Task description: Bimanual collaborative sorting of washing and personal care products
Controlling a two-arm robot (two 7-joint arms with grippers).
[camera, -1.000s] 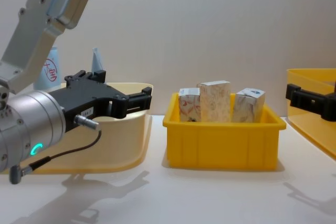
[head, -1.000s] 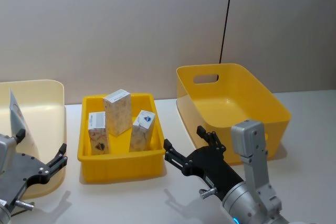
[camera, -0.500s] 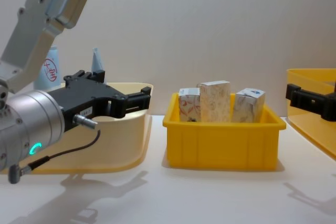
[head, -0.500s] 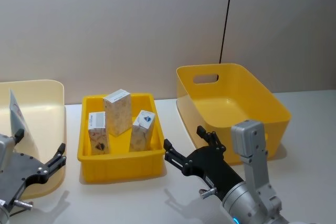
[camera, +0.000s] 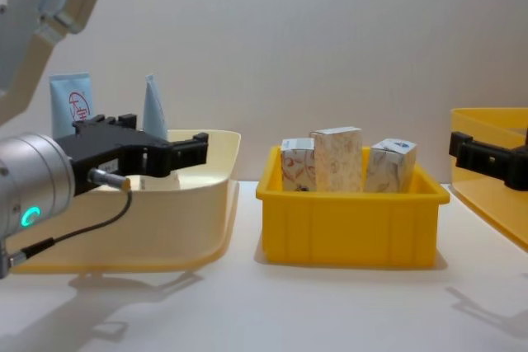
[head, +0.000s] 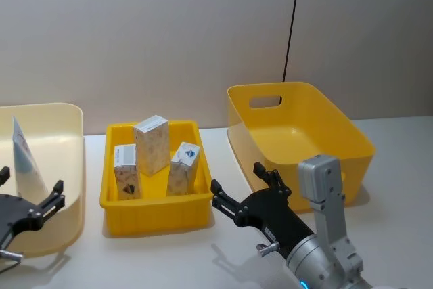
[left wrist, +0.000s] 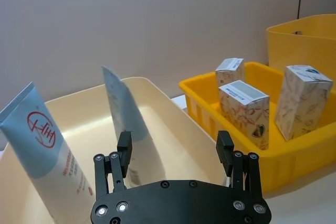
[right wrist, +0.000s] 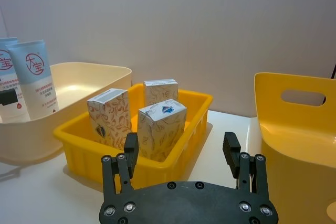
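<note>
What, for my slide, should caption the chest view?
Left pincer open at a cream tub with two blue tubes; three patterned boxes stand in the middle yellow bin.

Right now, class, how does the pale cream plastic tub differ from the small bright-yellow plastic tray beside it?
The pale cream plastic tub has rounded corners; the bright-yellow plastic tray is square-cornered. The tub holds light-blue squeeze tubes; the tray holds three patterned cardboard boxes. Both are open-topped.

White table (head: pixel 155 262), carrying three bins in row, each apart: cream bin (head: pixel 51 123) at left, small yellow bin (head: pixel 155 211) in middle, large yellow bin (head: pixel 298 137) with handle cutout at right.
</note>
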